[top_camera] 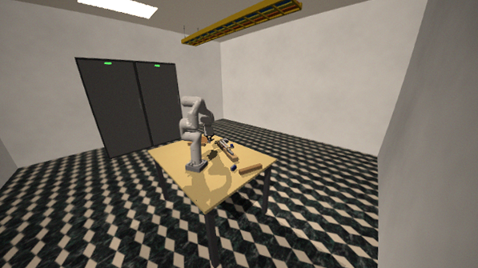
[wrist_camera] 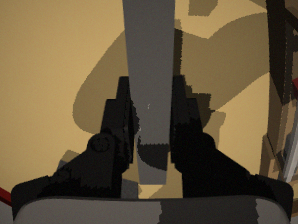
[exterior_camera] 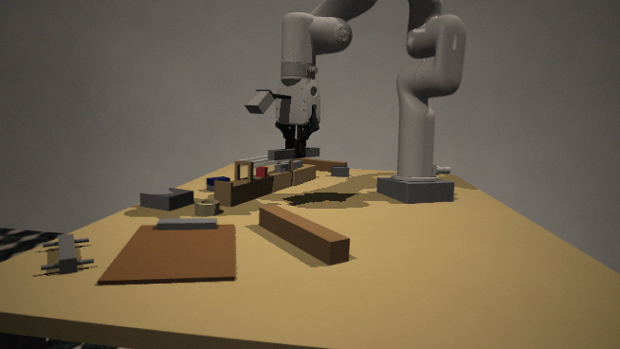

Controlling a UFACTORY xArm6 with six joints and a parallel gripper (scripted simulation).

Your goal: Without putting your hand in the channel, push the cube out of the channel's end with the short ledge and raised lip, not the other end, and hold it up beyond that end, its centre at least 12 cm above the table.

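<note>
On your tan bench (exterior_camera: 474, 266) the red cube (exterior_camera: 262, 172) sits inside the wooden channel (exterior_camera: 246, 190), likely light and rigid, while your claw (exterior_camera: 296, 148) is clenched on a stiff grey bar (exterior_camera: 293, 153) off to the side of it.

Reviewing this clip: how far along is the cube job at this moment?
Done: the pincer is shut on a grey bar and holds it off the table, beside the channel. In hand: carrying the bar as a pusher. Left: the red cube sits inside the channel; it must be pushed out the lipped end, then lifted.
</note>
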